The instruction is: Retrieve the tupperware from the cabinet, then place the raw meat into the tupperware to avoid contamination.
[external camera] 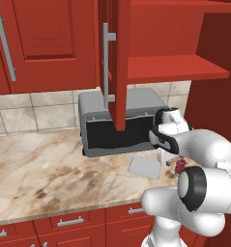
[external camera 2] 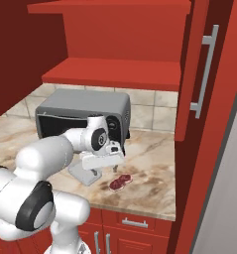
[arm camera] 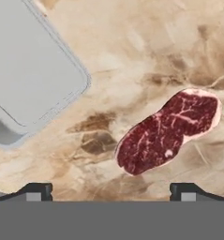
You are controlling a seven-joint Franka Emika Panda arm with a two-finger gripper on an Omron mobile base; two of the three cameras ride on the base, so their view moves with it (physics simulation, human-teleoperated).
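The raw meat (arm camera: pixel 169 133) lies flat on the marble counter (external camera: pixel 44 169), a short way in from the front edge and toward the counter's right end. It is an elongated, kidney-shaped slab, dark red with whitish marbling. In the hand view its long axis runs on a diagonal from lower left to upper right, the upper right end edged with pale fat. In the right base view it (external camera 2: pixel 121 182) lies aslant to the counter's front edge.

The tupperware (external camera: pixel 145 166) sits on the counter just beside the meat, not touching it, in front of the grey toaster oven (external camera: pixel 122 120). In the hand view one rounded corner of it (arm camera: pixel 33 75) points toward the meat.

The gripper (external camera 2: pixel 104 172) hangs above the counter between the two things, its jaws spread wide and grasping nothing.

The cabinet (external camera 2: pixel 140 59) above stands open, its red shelf bare.

No writing or labels can be read on anything.
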